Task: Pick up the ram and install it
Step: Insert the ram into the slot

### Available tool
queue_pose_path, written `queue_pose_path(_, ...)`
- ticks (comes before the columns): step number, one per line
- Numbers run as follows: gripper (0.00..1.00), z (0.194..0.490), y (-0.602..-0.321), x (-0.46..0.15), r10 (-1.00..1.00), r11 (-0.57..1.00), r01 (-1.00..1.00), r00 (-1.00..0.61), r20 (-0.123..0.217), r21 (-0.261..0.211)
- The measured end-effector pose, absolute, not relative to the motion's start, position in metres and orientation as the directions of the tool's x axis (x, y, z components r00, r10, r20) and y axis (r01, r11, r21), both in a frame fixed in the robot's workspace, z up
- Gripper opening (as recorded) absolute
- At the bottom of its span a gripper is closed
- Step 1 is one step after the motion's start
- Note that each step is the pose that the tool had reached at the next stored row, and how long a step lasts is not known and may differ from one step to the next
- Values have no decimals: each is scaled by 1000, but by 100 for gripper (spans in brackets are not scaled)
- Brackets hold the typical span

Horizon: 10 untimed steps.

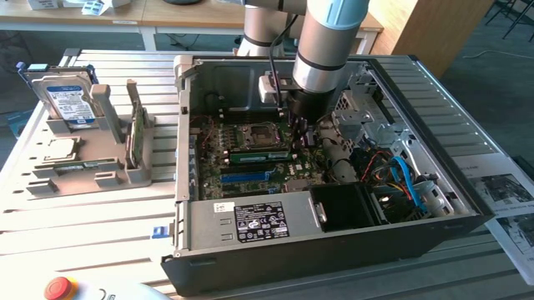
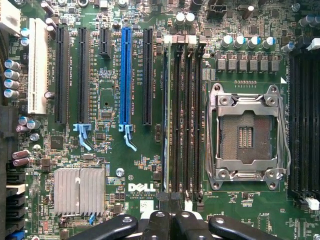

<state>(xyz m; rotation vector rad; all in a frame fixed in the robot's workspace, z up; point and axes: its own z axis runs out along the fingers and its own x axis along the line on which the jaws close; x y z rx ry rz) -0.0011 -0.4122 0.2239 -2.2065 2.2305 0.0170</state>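
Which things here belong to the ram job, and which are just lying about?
For the job: ram stick, down at the memory slots beside the empty processor socket; pincer, over those slots.
Lying about: hard drive and processor chip in the side holder; red button; papers.

The one clear word is the white "DELL" logo printed on the green motherboard [image 2: 135, 150], just beside the gripper [image 2: 170, 220] at the foot of the memory slots [image 2: 182, 115] (fine print under it cannot be read). On the power supply label [image 1: 261, 221], well apart from the gripper [image 1: 304, 122], only unreadable small print and marks show.
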Motion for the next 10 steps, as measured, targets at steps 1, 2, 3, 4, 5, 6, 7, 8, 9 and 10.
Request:
queue_pose_path(1,11,224,-412,-1,-1000,11,-1000,-11,-11,5)
queue_pose_path(2,11,224,-412,-1,-1000,11,-1000,-11,-11,5)
queue_pose_path(3,11,224,-412,-1,-1000,11,-1000,-11,-10,5)
queue_pose_path(4,11,224,-412,-1,-1000,11,-1000,-11,-11,5)
queue_pose_path(5,11,224,-412,-1,-1000,11,-1000,-11,-11,5)
queue_pose_path(6,11,224,-412,-1,-1000,11,-1000,-11,-10,5)
queue_pose_path(7,11,224,-412,-1,-1000,11,-1000,-11,-11,5)
queue_pose_path(8,11,223,-412,-1,-1000,11,-1000,-11,-10,5)
queue_pose_path(9,11,223,-412,-1,-1000,11,-1000,-11,-10,5)
queue_pose_path(10,11,223,-412,-1,-1000,11,-1000,-11,-10,5)
